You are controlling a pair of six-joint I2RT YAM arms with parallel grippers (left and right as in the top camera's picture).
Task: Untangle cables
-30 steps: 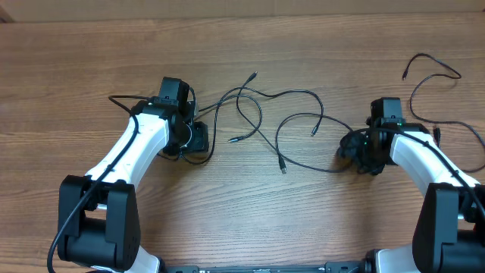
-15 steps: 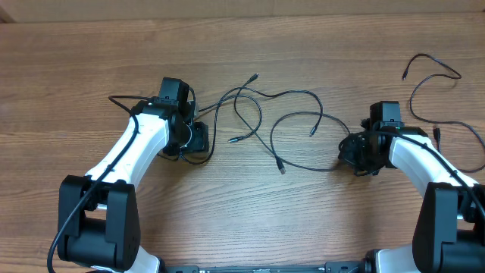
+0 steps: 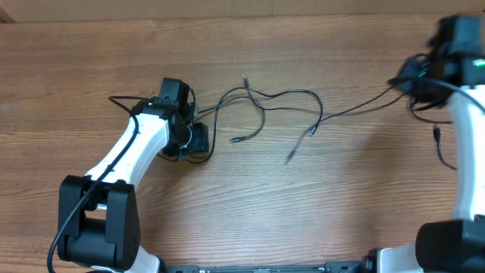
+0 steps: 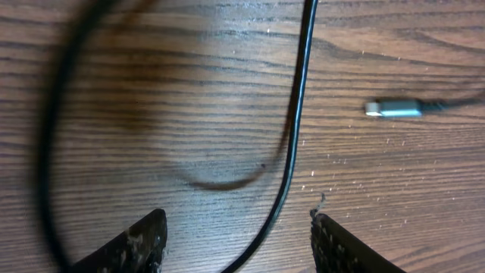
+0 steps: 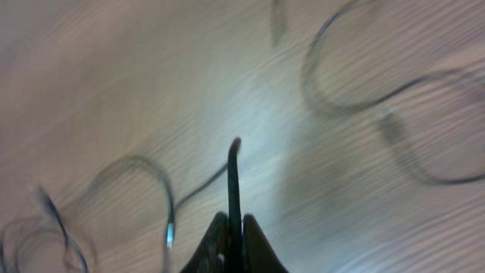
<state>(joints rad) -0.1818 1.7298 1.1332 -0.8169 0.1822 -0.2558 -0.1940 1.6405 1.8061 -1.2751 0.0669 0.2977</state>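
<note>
1. Your left gripper [image 4: 236,243] sits low over the wooden table [image 3: 341,212], left of centre. Its fingers [image 4: 144,241] stand apart and clamp nothing.
2. In the left wrist view, one black cable [image 4: 297,106] runs down between those spread fingers. A silver-tipped plug [image 4: 392,108] lies on the wood to its right.
3. Your right gripper [image 5: 231,229] is at the far right corner in the overhead view. Its jaws are pinched together on a thin black cord [image 5: 233,178] that pokes out past the tips.
4. From that gripper the cord runs leftward in a nearly straight line to the loose cables [image 3: 265,98] in the middle of the table.
5. Those cables lie in crossing loops between your two arms, nearer the left one, with several plug ends lying free around them.
6. A separate strand [image 3: 438,135] lies by the right edge, below the right gripper and apart from the tangle.
7. The right wrist view is blurred, so you cannot tell how the loops beneath it cross.
</note>
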